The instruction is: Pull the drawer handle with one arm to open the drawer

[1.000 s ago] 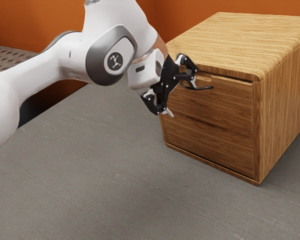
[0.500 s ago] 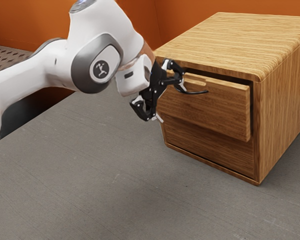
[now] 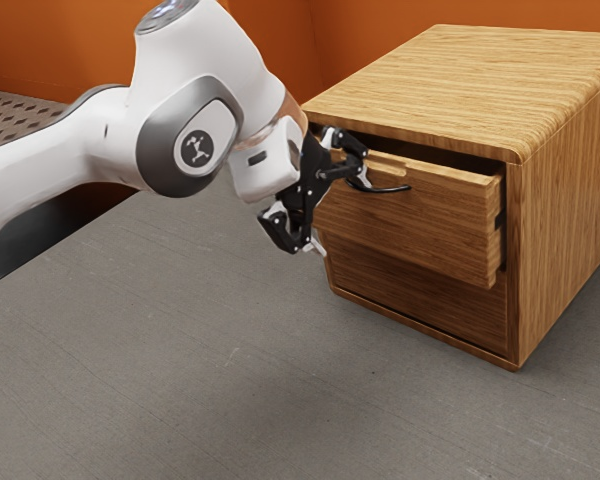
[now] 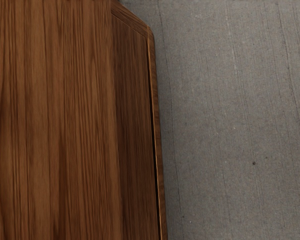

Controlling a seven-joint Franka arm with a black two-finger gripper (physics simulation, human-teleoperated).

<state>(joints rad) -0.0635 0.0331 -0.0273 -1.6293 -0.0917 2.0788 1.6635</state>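
Drawer handle point(image 3: 385, 185): thin black bow on the top drawer point(image 3: 430, 215), right of centre in the exterior view. Drawer sits partly out of the wooden cabinet point(image 3: 540, 110), with a dark gap showing above its front. Lower drawer front point(image 3: 420, 290) is flush, shut. Cabinet stands on the grey table point(image 3: 180, 380), in the right half of the frame. Arm comes in from the upper left.

Gripper point(image 3: 332, 205) is at the left end of the handle, with its jaws spread wide. The upper finger point(image 3: 352, 155) looks hooked on the handle and the lower finger point(image 3: 292, 230) hangs off the drawer's left edge, touching nothing I can make out. So it's a hook, not a pinch, and nothing is clamped.

Handling, my guess:
- The handle is rigid, thin and smooth, so a finger could slide along it or slip off the end.
- Drawer is stiff wood on a slide and probably moderate in weight. It should move only straight out, and a skewed pull may bind it.
- Best hold is nearer the middle of the bow, finger behind it, pulling square to the front.

Wrist view: dark wood panel point(image 4: 55, 125) close under the hand, grain running lengthwise, with a narrow edge strip beside it, then bare table. Can't tell if it's the drawer face or the cabinet.
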